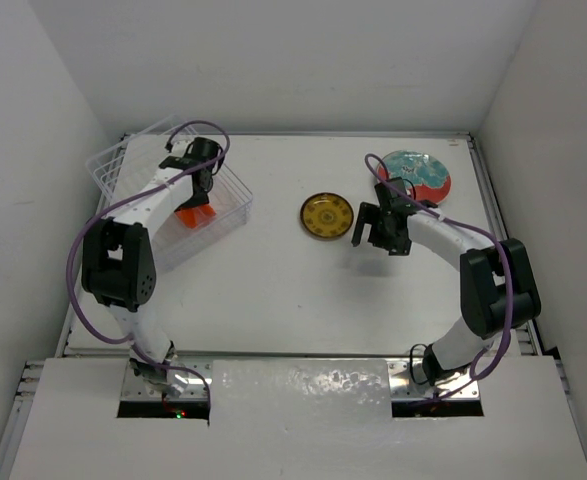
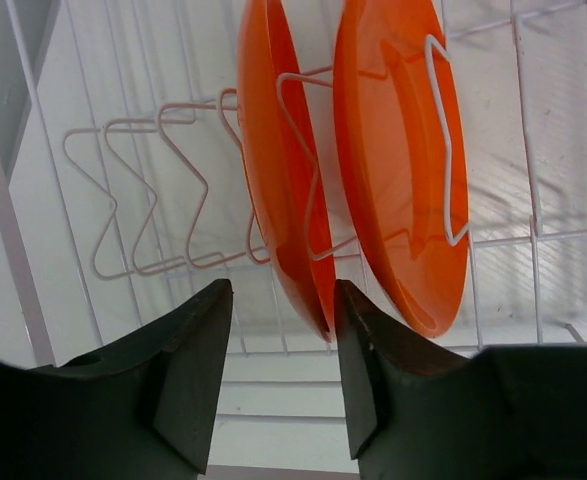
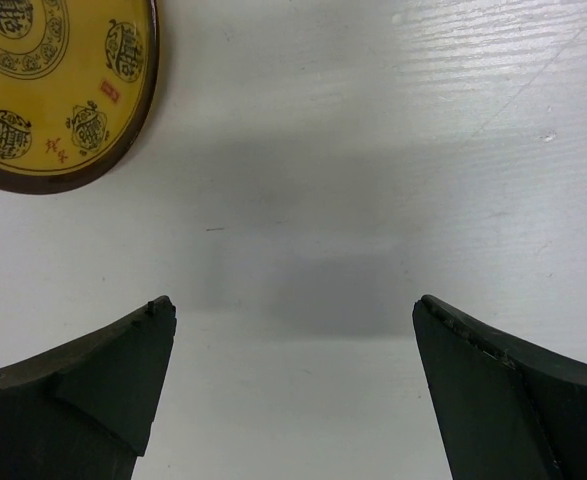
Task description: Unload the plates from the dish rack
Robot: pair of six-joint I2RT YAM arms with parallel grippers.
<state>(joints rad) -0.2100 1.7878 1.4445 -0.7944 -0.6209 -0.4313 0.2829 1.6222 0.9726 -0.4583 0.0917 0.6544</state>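
hovering over the orange plates (image 1: 195,216) in the dish rack (image 1: 235,200), top view: left tool (image 1: 197,190). yellow patterned plate (image 1: 326,216) and teal plate (image 1: 418,172) lie on the table (image 1: 273,290).

left wrist: jaws apart, left orange plate (image 2: 273,150) rim between them, off-centre. i'd centre, sink lower, avoid the wire divider (image 2: 310,180), then close.

right wrist: right tool (image 3: 293,305) wide apart, empty.

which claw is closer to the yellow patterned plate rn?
Right. The right claw hovers open just beside the yellow patterned plate. The left claw is across the table, at the orange plates in the dish rack.
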